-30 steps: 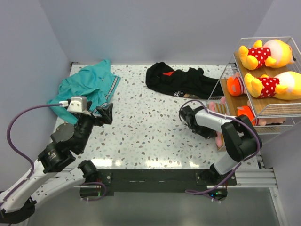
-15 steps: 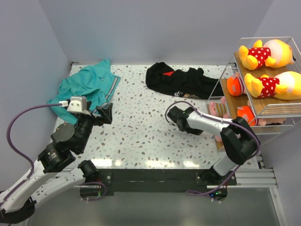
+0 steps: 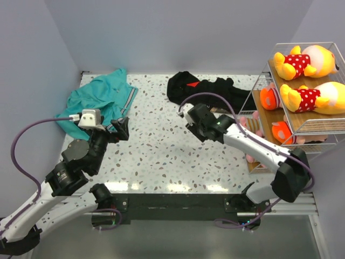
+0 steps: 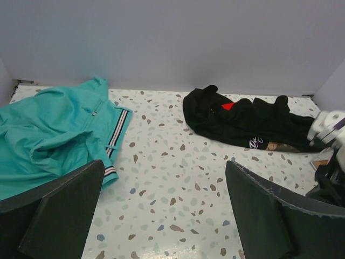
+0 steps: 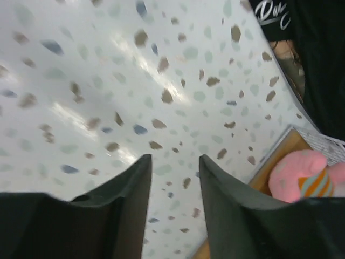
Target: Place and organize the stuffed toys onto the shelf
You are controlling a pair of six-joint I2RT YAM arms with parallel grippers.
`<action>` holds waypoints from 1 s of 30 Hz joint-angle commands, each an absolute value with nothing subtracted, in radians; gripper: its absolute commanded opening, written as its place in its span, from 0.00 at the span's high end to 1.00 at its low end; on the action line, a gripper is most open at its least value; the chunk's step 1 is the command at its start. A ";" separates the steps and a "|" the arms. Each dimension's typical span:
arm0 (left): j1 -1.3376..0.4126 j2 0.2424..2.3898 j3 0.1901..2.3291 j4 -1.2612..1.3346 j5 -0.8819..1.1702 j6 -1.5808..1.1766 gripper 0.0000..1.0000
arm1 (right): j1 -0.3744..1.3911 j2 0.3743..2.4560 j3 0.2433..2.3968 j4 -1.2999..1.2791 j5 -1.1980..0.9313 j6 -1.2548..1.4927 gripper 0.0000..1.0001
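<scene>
**Hovering Over the Counter, Nothing in Hand**

Spread wide apart, my left fingers (image 3: 122,129) hold nothing. From my left wrist I see only bare speckled counter (image 3: 161,151) between them. The teal shirt (image 3: 99,97) is crumpled at the far left, and the black garment (image 3: 207,91) with its red mark lies at the far centre. My left arm is on the left side of the counter, with the fingers near the shirt's near edge.

My right fingers (image 3: 194,124) are drawn close together with only a narrow gap between them. That gap shows nothing but counter, so they grip nothing. They hang above the middle of the counter, near the front edge of the black garment.

The shelf (image 3: 260,112) stands at the right edge of the counter. Two bears (image 3: 304,60) in red dotted tops lie side by side on its top tier, heads to the right. Below them, two orange plush shapes (image 3: 268,97) show through the wire at the left end; I cannot tell which toys they are. Lower still, a pink plush toy (image 3: 245,125) pokes out at the shelf's left side. My right wrist view catches it at the lower right, pink with an orange-striped part, resting by a wooden board.
</scene>
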State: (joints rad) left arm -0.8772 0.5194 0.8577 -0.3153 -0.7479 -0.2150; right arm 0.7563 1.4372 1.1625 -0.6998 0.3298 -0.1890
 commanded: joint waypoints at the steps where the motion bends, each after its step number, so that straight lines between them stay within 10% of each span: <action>1: -0.873 0.522 0.877 -0.276 -0.701 -0.190 0.00 | 0.759 1.330 1.345 -0.659 0.118 0.096 0.26; 2: -0.873 0.519 0.876 -0.275 -0.680 -0.189 0.00 | 0.761 1.318 1.382 -0.666 0.095 0.118 0.02; 13: -0.873 0.517 0.885 -0.236 -0.241 -0.239 0.00 | 0.759 0.948 1.232 -0.495 0.072 0.425 0.01; 30: -0.871 0.526 0.853 -0.140 -0.146 -0.267 0.00 | 0.758 0.761 1.111 -0.488 0.083 0.483 0.01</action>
